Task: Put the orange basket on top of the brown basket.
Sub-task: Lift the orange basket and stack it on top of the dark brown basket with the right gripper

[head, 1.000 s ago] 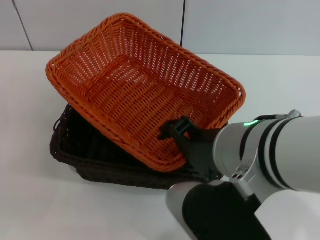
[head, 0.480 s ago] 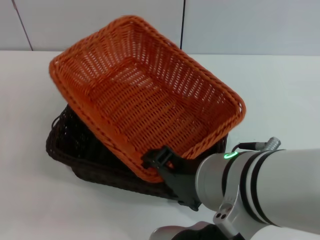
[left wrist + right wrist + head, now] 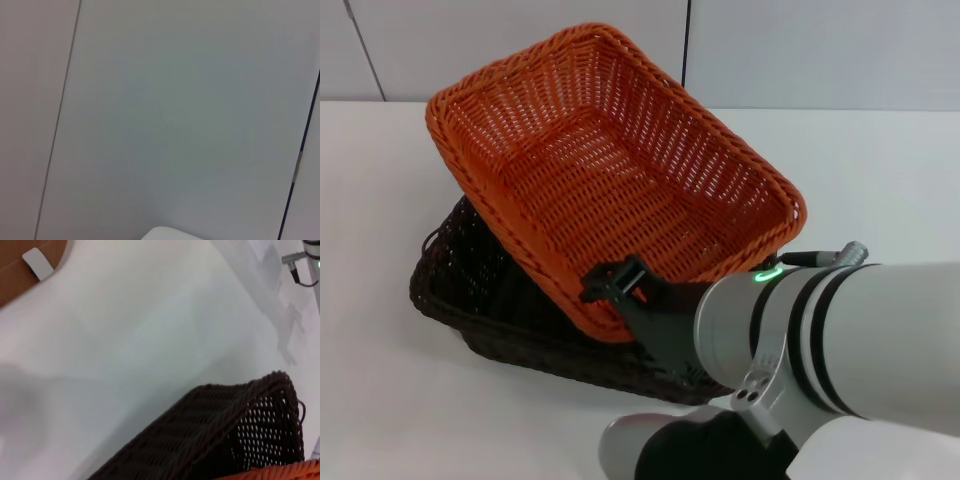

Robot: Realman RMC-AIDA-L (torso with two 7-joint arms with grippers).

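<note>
My right gripper point(image 3: 612, 285) is part open at the near rim of the orange basket point(image 3: 610, 170), which sits tilted over the brown basket point(image 3: 485, 300), hiding most of it. White table point(image 3: 880, 180), pale wall panels point(image 3: 820, 50) behind. Left arm unseen.

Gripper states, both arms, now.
Left: not in any view.
Right gripper: part open at the near rim of the orange basket, which sits tilted over the brown basket.
</note>
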